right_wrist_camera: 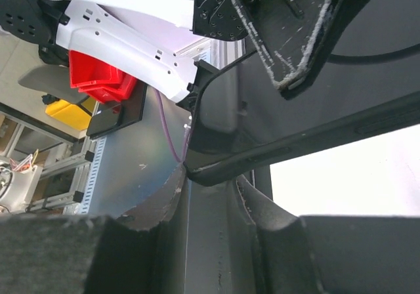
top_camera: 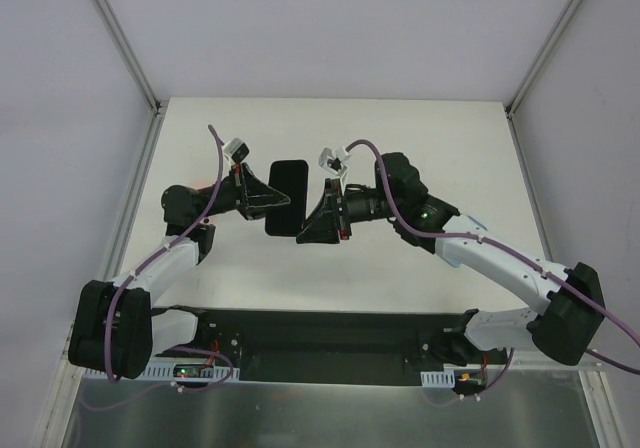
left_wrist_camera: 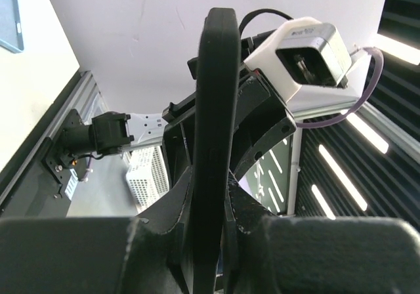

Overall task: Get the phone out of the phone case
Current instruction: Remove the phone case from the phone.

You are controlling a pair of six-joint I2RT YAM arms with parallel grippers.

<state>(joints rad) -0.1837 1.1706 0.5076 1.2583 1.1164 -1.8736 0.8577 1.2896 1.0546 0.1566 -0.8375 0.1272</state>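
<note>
Black phone [top_camera: 288,180] hangs above the white bench [top_camera: 400,128]. We see the left hand [top_camera: 278,202] and right hand [top_camera: 308,230] both clamped on its opposite edges.

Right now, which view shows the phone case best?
Top external: the phone case shows nearly its whole face, a dark rectangle above the table. Left wrist sees only its thin edge, end-on; right wrist a slanted stretch of edge and much of its dark face.

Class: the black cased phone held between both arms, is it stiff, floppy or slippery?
Likely stiff: the cased phone shows a straight, unsagging edge between the left fingers. Possibly slippery: that edge looks smooth and narrow, so grip area seems small.
</note>
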